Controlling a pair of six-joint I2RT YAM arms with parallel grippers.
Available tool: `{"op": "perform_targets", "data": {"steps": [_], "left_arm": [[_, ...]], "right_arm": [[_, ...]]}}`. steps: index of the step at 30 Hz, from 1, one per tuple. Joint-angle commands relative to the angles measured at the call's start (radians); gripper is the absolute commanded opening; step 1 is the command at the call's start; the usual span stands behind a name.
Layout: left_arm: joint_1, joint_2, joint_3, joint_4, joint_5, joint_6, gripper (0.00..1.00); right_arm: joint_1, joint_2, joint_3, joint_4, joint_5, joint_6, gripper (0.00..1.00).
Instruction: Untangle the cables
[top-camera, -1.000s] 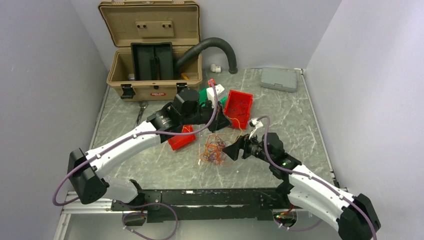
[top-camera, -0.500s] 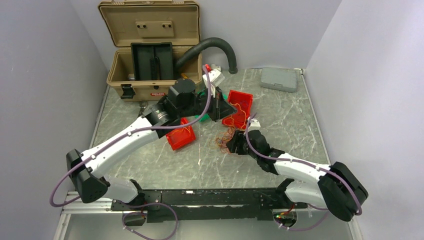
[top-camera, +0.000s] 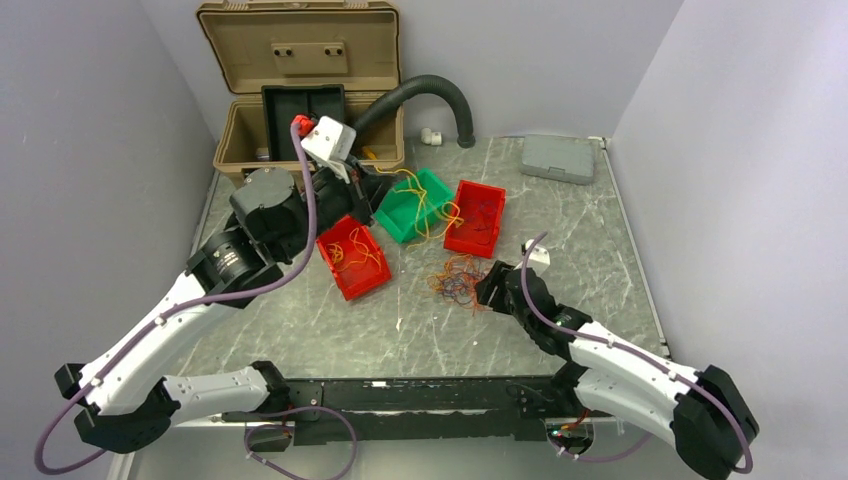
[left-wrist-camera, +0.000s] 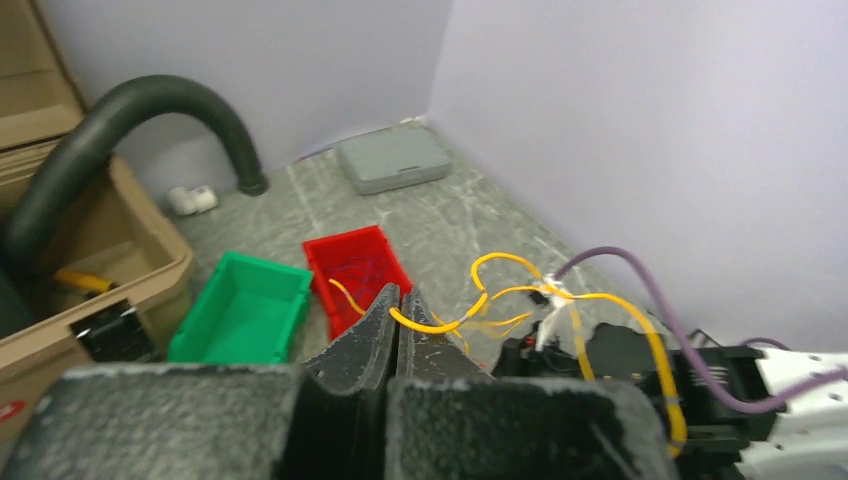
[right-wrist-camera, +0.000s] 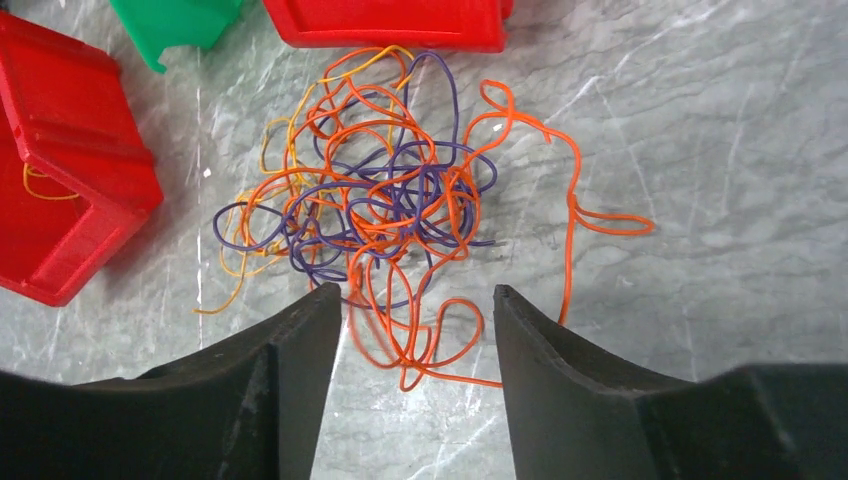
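1. Left gripper (left-wrist-camera: 398, 300) is being shown fully closed, with a yellow cable (left-wrist-camera: 437, 326) being pinched between its fingertips.
2. That yellow cable is being held up off the table (top-camera: 590, 240). In the left wrist view it is looping away from the fingertips toward 3 o'clock, and from above it is hanging over the green bin (top-camera: 400, 220).
3. Right gripper (right-wrist-camera: 415, 300) is being held roughly half open, and nothing is being gripped by it. Its fingers are being poised low on either side of the nearest orange loops; whether the table is being touched cannot be told.
4. Orange, purple and a few yellow cables are lying on the table as a loose tangle (right-wrist-camera: 385, 200), which from above is just beside the right gripper at its 9 o'clock.
5. Around the tangle, a red bin (top-camera: 470, 240) is sitting at 12 o'clock, the green bin at 11 o'clock, and a second red bin (top-camera: 365, 285) at 9 o'clock, with thin strands lying inside it.
6. At the table's 11 o'clock corner a tan case (top-camera: 300, 75) is standing open, with a black hose (top-camera: 440, 88) arching out of it. A grey box (top-camera: 557, 158) is lying at 1 o'clock.
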Motion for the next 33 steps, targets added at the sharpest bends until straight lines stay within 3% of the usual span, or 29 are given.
{"op": "perform_targets", "data": {"steps": [1, 4, 8, 20, 26, 33], "left_arm": [[0.015, -0.013, -0.050, -0.053, -0.133, 0.032, 0.00], [0.036, -0.028, -0.089, -0.071, -0.147, 0.019, 0.00], [0.070, -0.031, -0.124, -0.113, -0.177, -0.002, 0.00], [0.196, -0.067, -0.283, -0.206, -0.289, -0.123, 0.00], [0.219, -0.068, -0.283, -0.266, -0.418, -0.173, 0.00], [0.224, -0.060, -0.260, -0.310, -0.467, -0.203, 0.00]], "right_arm": [[-0.001, -0.071, 0.043, -0.090, 0.047, -0.050, 0.66], [-0.001, -0.108, 0.080, -0.110, 0.025, -0.131, 0.77], [-0.001, -0.153, 0.131, -0.126, -0.011, -0.206, 0.82], [0.000, -0.180, 0.164, -0.158, -0.022, -0.235, 0.82], [0.000, -0.175, 0.157, -0.150, -0.026, -0.228, 0.82], [0.000, -0.157, 0.169, -0.147, -0.027, -0.228, 0.82]]}}
